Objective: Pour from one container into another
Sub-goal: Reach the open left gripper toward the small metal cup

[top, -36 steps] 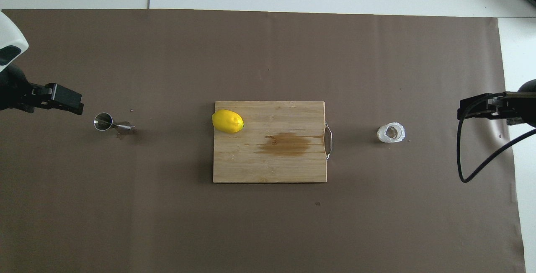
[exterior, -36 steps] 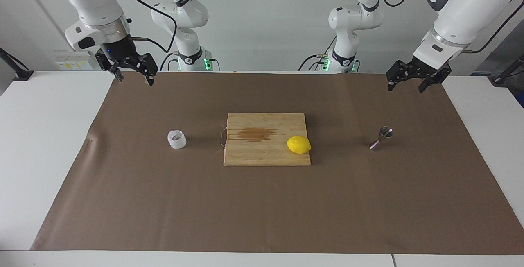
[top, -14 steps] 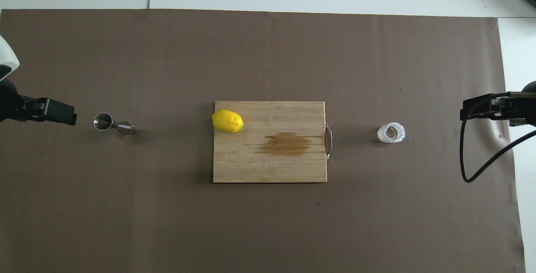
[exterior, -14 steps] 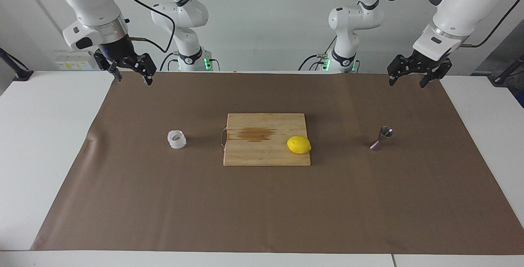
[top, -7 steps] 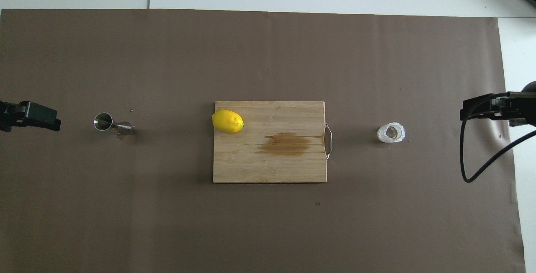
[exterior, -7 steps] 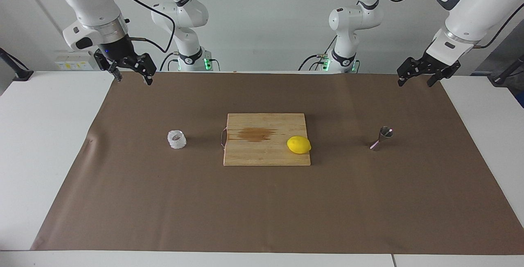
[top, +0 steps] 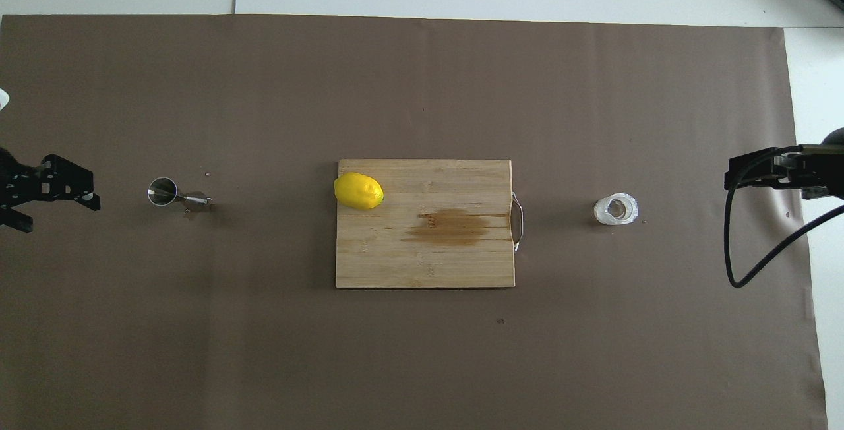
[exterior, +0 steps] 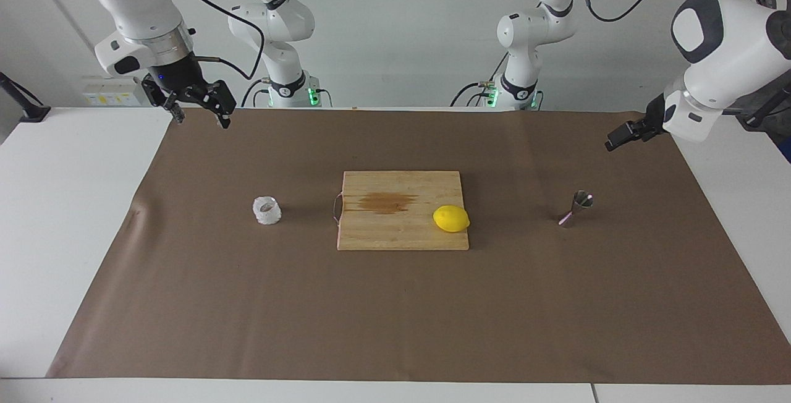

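Note:
The small whitish textured glass cup (exterior: 267,210) (top: 616,210) stands upright on the brown mat toward the right arm's end of the table. The silver hourglass jigger (exterior: 576,208) (top: 163,191) stands on the mat toward the left arm's end. My right gripper (exterior: 199,117) (top: 732,178) hangs open and empty in the air over the mat's edge at its own end, well apart from the cup. My left gripper (exterior: 623,137) (top: 59,206) hangs open and empty, tilted, over the mat's edge at its end, clear of the jigger.
A wooden cutting board (exterior: 371,236) (top: 395,265) with a metal handle and a dark stain lies mid-table between cup and jigger. A yellow lemon (exterior: 451,218) (top: 358,190) rests on the board's corner toward the jigger. A black cable (top: 745,265) loops under the right arm.
The left arm has swung outward toward its end of the table, dropped a little and turned its wrist. The right arm has hardly moved. Cup, jigger and lemon are where they were.

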Available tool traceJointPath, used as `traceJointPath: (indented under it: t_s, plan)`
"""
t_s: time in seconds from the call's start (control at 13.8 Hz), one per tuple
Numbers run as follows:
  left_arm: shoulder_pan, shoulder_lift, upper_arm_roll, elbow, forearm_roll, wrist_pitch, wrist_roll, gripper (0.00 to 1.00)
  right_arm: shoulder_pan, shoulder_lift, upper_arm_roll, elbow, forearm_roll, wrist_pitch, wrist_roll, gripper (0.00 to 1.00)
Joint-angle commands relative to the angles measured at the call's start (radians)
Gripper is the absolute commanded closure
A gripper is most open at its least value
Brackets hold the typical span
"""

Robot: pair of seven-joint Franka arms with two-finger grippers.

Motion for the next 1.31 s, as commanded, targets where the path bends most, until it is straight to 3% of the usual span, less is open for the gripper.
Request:
traceJointPath:
  t_s: [0.0,0.22,0.73,1.24]
  plan:
    - [0.082,0.07,-0.007,0.012,-0.079,-0.003,-0.036,0.0,0.001,0.001,-0.008,0.004,0.011,-0.018,0.008,0.0]
    - [0.105,0.125,-0.009,0.013,-0.137,0.006,-0.157,0.0,0.001,0.001,-0.008,0.004,0.011,-0.017,0.008,0.0]
    - [0.228,0.272,-0.009,0.011,-0.459,0.066,-0.412,0.0,0.001,0.001,-0.006,0.003,0.011,-0.017,0.006,0.0]
    - [0.228,0.359,-0.01,-0.027,-0.639,0.11,-0.51,0.0,0.007,0.003,-0.001,0.006,0.011,-0.001,0.008,0.0]
